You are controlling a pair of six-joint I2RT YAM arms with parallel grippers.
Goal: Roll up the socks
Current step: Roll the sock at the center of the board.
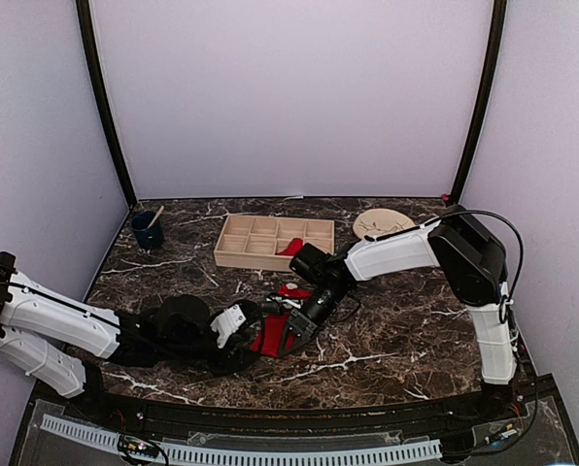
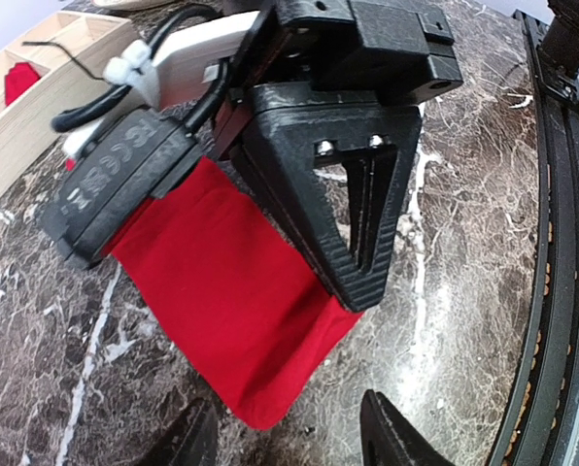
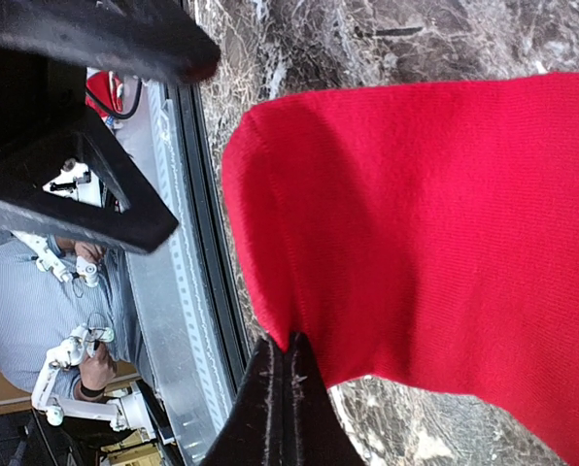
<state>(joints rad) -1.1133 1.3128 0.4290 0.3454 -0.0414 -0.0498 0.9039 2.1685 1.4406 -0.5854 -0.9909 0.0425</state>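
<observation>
One red sock [image 1: 267, 341] lies flat on the dark marble bench [image 1: 396, 330], toward 6 o'clock from the bench's middle and close to the near edge. Its rounded end points toward the left hand [image 2: 291, 433], which comes in from 9 o'clock of the sock. The fingers of that hand stand moderately apart with nothing between them, and the sock's end lies just short of the gap.

The right hand [image 3: 284, 371] reaches down from 2 o'clock and rests over the sock's other part. Its fingers are closed tight together, their tips right at the sock's long edge, where the cloth creases a little. Whether any cloth is caught between them I cannot tell.

A second sock [image 1: 289, 249], also red, lies in a compartment of the pale wooden tray [image 1: 233, 256], which sits at 12 o'clock of the first sock and well apart from it.

At 10 o'clock, in the far left corner of the bench, stands a dark blue cup [image 1: 146, 234] with a stick in it. At 1 o'clock, just beside the tray's right end, lies a pale round plate [image 1: 379, 222].
</observation>
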